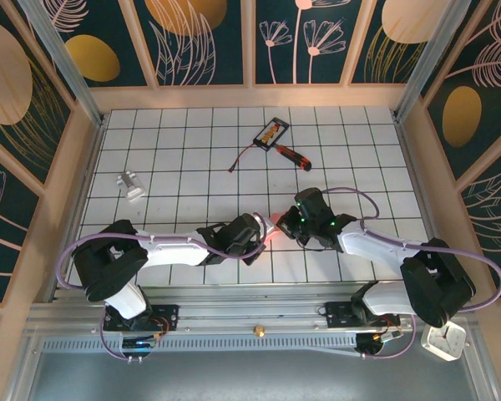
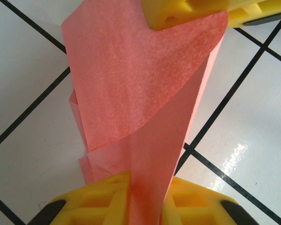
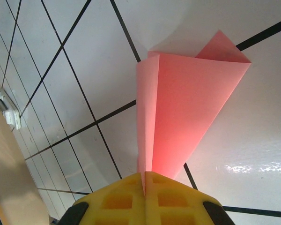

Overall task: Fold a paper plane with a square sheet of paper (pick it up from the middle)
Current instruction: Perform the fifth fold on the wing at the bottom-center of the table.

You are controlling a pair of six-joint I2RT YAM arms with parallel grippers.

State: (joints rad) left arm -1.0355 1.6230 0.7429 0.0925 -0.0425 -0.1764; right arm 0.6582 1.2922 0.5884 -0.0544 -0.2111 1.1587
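As one claw is closed on the paper and the other is part open around it, I have little freedom here. My left claw (image 2: 147, 199) has its yellow fingers part open, with one end of the paper plane (image 2: 145, 93) between them. My right claw (image 3: 145, 185) is fully closed on another part, and the folded edge goes straight into its seam.

In my judgement the main danger is tearing. If the arms pull apart or twist against each other, such thin paper can rip at a pinch point. A weak grip on the left could also let the paper slip out.

The plane looks half made: pink-red, narrow at the right claw and widening like a cone, with one flap curling over uncreased. It seems lifted just above the worktop (image 1: 192, 142), near the near edge, about midway between the left and right edges.
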